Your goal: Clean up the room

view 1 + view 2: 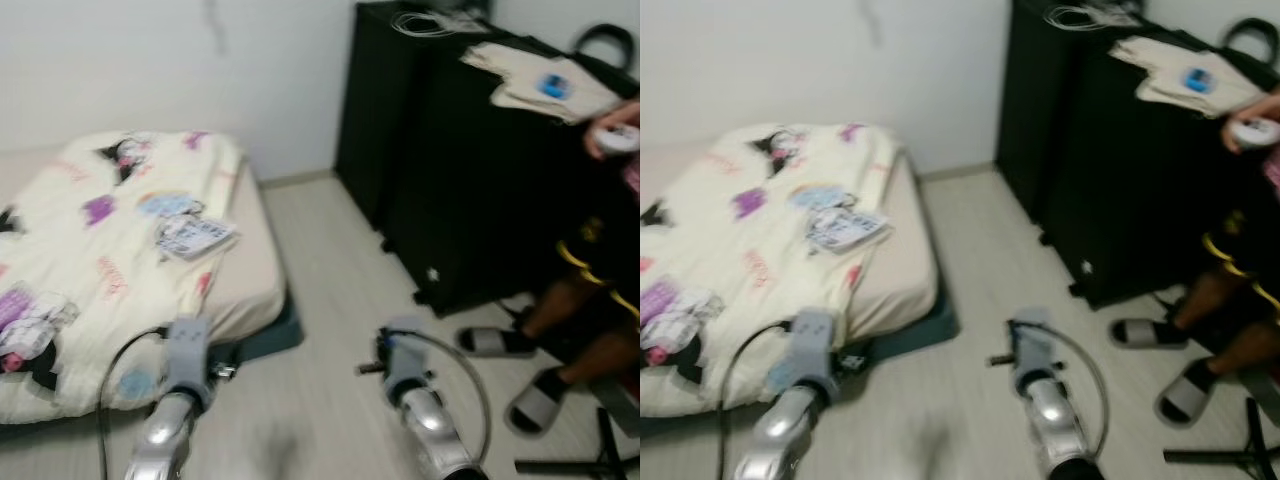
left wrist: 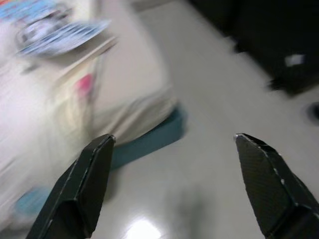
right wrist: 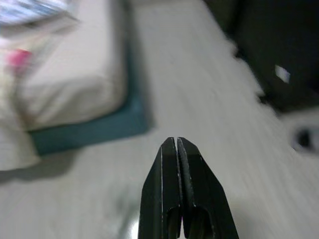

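Low bed (image 1: 120,250) with cartoon-print quilt, a magazine (image 1: 195,236) lying on it; black cabinet (image 1: 450,170) opposite, a person's sandalled feet (blurred) beside it. Both arms reach forward over the floor: left gripper (image 2: 174,144) jaws wide apart, right gripper (image 3: 177,144) jaws pressed together, empty.

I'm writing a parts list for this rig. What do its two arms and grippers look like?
Both arms are shiny silver with grey wrist blocks and a looping black cable. The left gripper has two long, tapered, matte black fingers; the right gripper has the same black fingers.
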Controlling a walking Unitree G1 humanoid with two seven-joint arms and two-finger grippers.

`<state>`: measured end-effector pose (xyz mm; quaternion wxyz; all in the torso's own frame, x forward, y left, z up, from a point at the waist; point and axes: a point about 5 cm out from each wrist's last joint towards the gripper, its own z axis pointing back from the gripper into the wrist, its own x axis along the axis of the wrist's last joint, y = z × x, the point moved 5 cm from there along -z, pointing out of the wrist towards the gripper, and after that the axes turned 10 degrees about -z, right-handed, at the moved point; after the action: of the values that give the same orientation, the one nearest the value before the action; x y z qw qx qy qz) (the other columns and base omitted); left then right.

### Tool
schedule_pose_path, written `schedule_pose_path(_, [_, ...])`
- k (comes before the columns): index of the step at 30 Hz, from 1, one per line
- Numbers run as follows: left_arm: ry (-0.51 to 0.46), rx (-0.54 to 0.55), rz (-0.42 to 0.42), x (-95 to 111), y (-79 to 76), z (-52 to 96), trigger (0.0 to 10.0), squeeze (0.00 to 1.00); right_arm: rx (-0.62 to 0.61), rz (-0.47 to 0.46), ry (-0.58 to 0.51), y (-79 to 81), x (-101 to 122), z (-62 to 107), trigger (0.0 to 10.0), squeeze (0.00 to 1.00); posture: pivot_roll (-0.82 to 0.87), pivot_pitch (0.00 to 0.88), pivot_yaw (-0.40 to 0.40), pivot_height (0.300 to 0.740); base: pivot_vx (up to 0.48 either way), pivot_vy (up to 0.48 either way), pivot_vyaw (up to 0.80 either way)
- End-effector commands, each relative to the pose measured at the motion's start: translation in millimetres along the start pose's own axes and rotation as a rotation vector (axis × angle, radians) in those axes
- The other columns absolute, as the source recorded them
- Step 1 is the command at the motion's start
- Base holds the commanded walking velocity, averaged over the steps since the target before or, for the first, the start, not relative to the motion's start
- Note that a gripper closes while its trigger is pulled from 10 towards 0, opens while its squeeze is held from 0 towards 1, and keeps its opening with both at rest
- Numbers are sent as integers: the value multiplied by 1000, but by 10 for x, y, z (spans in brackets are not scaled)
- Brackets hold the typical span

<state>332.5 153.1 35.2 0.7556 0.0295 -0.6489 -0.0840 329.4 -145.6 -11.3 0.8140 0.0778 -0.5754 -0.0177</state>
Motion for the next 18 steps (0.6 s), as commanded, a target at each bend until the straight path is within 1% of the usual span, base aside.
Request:
schedule_pose_path(1, [14, -4, -1, -56, 8, 38, 10000, 0, -4, -4, 2, 2, 16, -18, 10000, 0, 5, 103, -19, 740, 259, 0, 0])
schedule_pose_path(8, [14, -6, -2, -57, 10, 41, 10000, 0, 2, -5, 4, 16, 16, -21, 10000, 0, 5, 99, -19, 740, 255, 0, 0])
schedule_pose_path(15, [15, -4, -1, -57, 17, 41, 10000, 0, 42, 42, 12, 93, 10, -28, 10000, 0, 6, 98, -20, 740, 246, 0, 0])
schedule_pose_path(18, [14, -1, 1, -50, 24, 35, 10000, 0, 50, 38, 18, 102, 6, -32, 10000, 0, 6, 106, -22, 740, 246, 0, 692])
